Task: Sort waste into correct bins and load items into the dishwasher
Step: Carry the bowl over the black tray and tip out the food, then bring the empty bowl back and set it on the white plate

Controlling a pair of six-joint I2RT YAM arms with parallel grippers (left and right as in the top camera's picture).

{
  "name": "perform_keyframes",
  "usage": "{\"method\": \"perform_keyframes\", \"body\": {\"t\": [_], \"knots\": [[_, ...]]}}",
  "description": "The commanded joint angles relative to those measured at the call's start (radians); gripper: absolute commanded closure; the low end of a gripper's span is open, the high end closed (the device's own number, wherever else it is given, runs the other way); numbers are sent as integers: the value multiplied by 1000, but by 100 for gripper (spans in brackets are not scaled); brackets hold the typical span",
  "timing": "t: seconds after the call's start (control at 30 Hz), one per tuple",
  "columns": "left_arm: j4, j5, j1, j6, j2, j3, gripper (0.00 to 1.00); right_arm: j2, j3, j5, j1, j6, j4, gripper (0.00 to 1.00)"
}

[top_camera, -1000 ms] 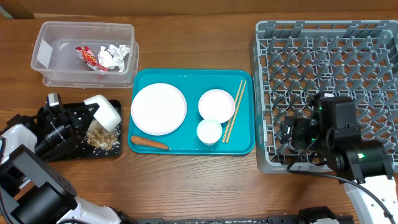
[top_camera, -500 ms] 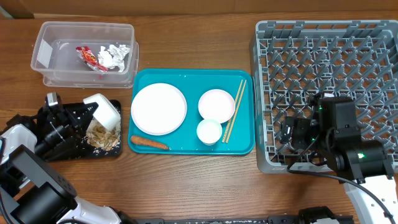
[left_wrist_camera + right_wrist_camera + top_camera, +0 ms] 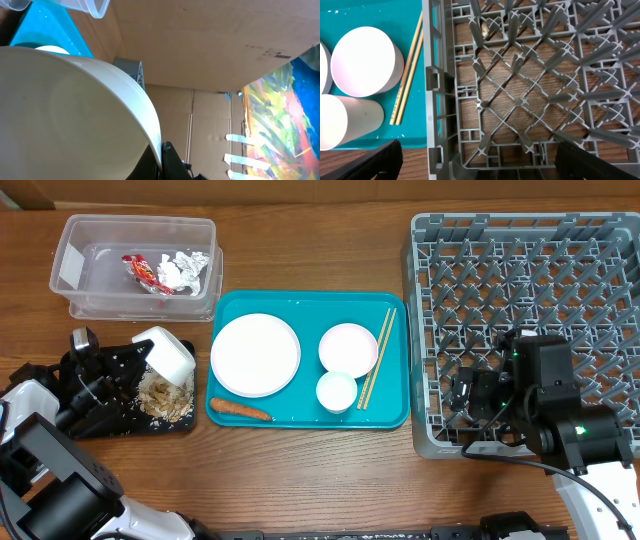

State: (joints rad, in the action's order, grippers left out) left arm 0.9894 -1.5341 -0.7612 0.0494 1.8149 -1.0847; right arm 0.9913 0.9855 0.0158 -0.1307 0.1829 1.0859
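My left gripper [image 3: 140, 363] is shut on the rim of a white bowl [image 3: 166, 357], which it holds tipped over the black tray [image 3: 80, 420]. The bowl fills the lower left of the left wrist view [image 3: 70, 115]. Beige food scraps [image 3: 165, 397] lie in the tray under it. The clear tub [image 3: 70, 275] holds the red wrapper [image 3: 142, 272] and crumpled foil [image 3: 185, 268]. On the teal tray [image 3: 395, 415] lie a wide plate [image 3: 255, 354], a small bowl [image 3: 348, 348], a small cup [image 3: 336, 392], chopsticks [image 3: 377, 357] and the carrot piece [image 3: 238, 409]. My right gripper [image 3: 477, 162] is open over the grey rack's [image 3: 525, 290] front left corner.
The wooden table edge runs along the front. The rack's left wall [image 3: 434, 85] stands right beside the teal tray. Scrap crumbs lie scattered on the black tray and beside it.
The left gripper has turned the tipped bowl slightly. More food scraps now lie spread on the black tray. The right arm has not moved.
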Motion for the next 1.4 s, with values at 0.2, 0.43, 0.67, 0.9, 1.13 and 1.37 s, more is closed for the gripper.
{"method": "perform_keyframes", "body": {"t": [0.2,0.43,0.67,0.9,1.13,1.37], "knots": [[-23,-26,-5,-19,-20,9,96,-2,29,10,4,1,-3,0],[-22,-31,5,22,-30,-1,96,-2,29,10,4,1,-3,0],[-22,245,99,6,-106,-101,96,-2,29,9,4,1,-3,0],[-23,571,336,-69,-185,-229,96,-2,29,9,4,1,-14,0],[-32,997,682,-135,-172,-246,96,-2,29,9,4,1,-33,0],[-121,1381,991,-239,-84,-246,96,-2,29,8,4,1,-30,0]]}}
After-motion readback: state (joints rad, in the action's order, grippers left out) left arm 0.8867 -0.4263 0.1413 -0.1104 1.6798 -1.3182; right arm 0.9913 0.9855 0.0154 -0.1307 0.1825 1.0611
